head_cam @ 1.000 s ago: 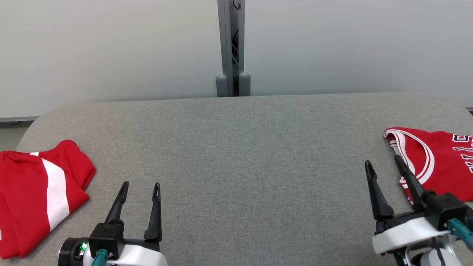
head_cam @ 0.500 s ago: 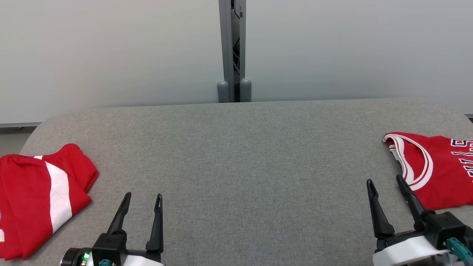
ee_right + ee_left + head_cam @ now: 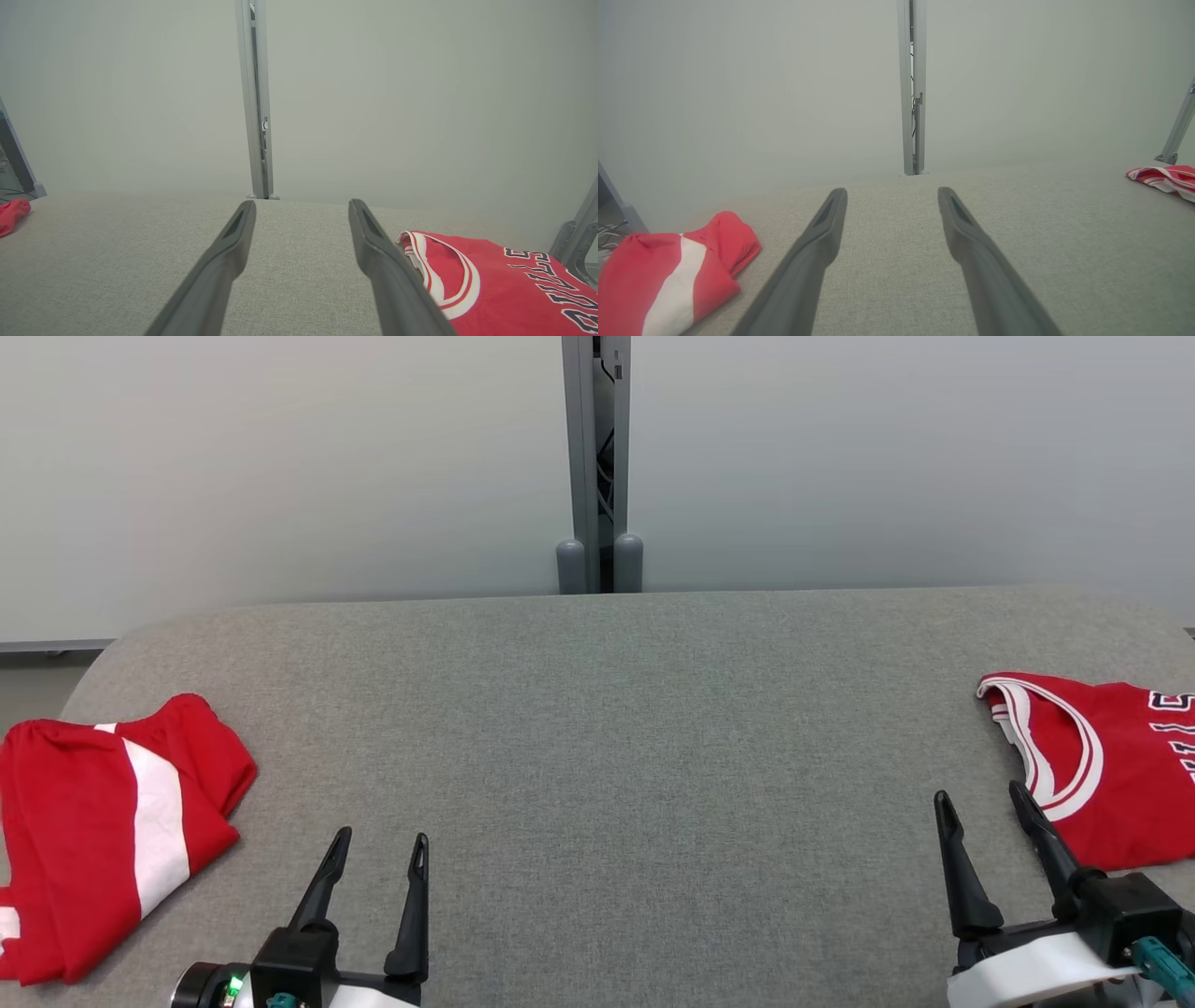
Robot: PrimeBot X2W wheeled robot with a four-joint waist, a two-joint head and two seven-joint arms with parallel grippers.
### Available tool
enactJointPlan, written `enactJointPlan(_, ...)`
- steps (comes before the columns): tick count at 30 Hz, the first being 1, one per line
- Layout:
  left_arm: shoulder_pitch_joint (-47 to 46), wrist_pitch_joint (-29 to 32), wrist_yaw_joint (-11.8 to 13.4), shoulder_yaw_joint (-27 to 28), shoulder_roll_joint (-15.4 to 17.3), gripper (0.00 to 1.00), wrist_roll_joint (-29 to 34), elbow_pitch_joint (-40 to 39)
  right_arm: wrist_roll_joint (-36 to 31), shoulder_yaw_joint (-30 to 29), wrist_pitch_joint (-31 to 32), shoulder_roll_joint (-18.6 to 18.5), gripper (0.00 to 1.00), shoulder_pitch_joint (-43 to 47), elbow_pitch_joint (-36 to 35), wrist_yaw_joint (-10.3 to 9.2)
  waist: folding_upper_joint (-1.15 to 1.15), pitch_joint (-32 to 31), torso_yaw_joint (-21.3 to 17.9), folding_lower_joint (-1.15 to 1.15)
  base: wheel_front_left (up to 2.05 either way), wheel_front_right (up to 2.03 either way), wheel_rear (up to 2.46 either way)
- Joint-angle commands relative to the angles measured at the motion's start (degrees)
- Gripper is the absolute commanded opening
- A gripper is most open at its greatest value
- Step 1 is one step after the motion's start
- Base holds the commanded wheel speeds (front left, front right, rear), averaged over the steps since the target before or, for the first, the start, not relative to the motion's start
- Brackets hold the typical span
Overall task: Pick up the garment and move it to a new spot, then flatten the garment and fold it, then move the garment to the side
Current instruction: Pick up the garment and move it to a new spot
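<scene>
At the far left a red garment with a white stripe (image 3: 103, 831) lies loosely bunched on the grey surface (image 3: 607, 728), well apart from everything else and untouched. Just right of it the left hand (image 3: 383, 835) is held well above bare cloth, its two dark fingers spread wide and nothing between them. The middle of the surface is bare up to the grey post (image 3: 597, 467) at the back. Further right, the right hand (image 3: 978, 791) is equally wide open and empty; a second ago its outer finger lay across the white-trimmed opening of the red jersey (image 3: 1120, 775), and now that fingertip only meets the jersey's near edge, so the hand seems to have drawn back a little, though the head camera has shifted too and accounts for part of that. The jersey itself lies flat and folded at the right edge of the surface, lettering partly visible. I judge it to be the task's garment, already set aside, with the last step done or nearly so.
</scene>
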Motion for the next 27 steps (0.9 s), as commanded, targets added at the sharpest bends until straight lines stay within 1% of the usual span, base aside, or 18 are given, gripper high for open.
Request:
enactJointPlan(1,-0.4,0.1,-0.3,0.0,0.2,1.0,0.1,0.1,-0.2,-0.6,0.0,-0.1,1.0,0.0,0.1,-0.03,0.0,0.0,0.4,0.0,0.0,0.0,0.0)
enactJointPlan(4,-0.8,0.1,-0.5,-0.1,0.3,1.0,0.4,0.1,0.3,-0.7,0.0,0.0,1.0,0.2,0.1,-0.03,0.0,0.0,1.6,0.0,0.0,0.0,0.0)
enactJointPlan(7,-1.2,0.1,-0.7,-0.5,0.2,1.0,0.7,0.2,0.6,-0.8,0.0,0.0,1.0,0.8,0.0,-0.03,0.0,0.2,3.9,0.0,0.0,0.0,0.0)
enactJointPlan(13,-1.2,0.1,-1.1,-1.2,0.3,1.0,1.4,-0.2,1.4,-0.3,0.0,0.0,1.0,1.2,0.1,-0.03,0.0,0.4,11.4,0.0,0.0,0.0,0.0)
enactJointPlan(23,-0.3,0.1,-2.1,1.5,0.2,1.0,2.4,-0.1,2.3,2.8,0.0,0.0,1.0,1.4,-0.7,-0.03,0.0,0.0,25.3,0.0,0.0,0.0,0.0)
enactJointPlan(27,0.3,0.1,-0.8,3.6,0.2,1.0,1.8,-1.9,1.9,5.9,0.0,0.0,1.0,-1.5,-0.3,-0.04,0.0,1.9,27.1,0.0,0.0,0.0,0.0)
